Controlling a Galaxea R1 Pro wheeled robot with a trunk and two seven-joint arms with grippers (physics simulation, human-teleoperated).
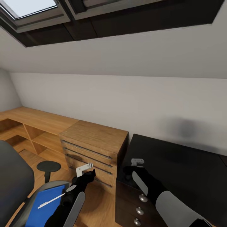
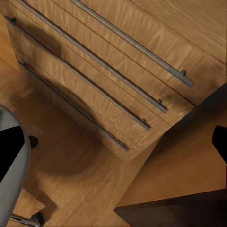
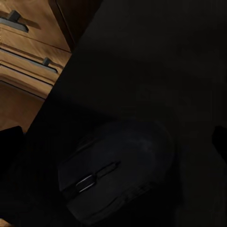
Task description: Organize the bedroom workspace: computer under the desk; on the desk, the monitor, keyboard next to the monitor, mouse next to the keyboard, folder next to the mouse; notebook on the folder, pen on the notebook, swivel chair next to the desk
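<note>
The black mouse (image 3: 118, 177) lies on the glossy black desk (image 1: 179, 170), near the desk's left end. My right gripper (image 3: 113, 139) hangs open just above it, fingers wide on either side and not touching it. On the swivel chair (image 1: 14, 176) seat lies the blue folder (image 1: 47, 206) with the white pen (image 1: 50, 200) across it. Above the floor between the chair and the wood dresser, my left gripper (image 1: 85, 171) is open and holds nothing. The computer, monitor, keyboard and notebook are out of view.
A light wood dresser (image 1: 94, 142) with long handles (image 2: 137, 45) stands against the desk's left side, with low wooden shelving (image 1: 34, 126) beyond it. The desk's drawer unit has round silver knobs (image 1: 143, 198). A sloped white wall rises close behind. The chair's castors (image 2: 38, 218) rest on wood floor.
</note>
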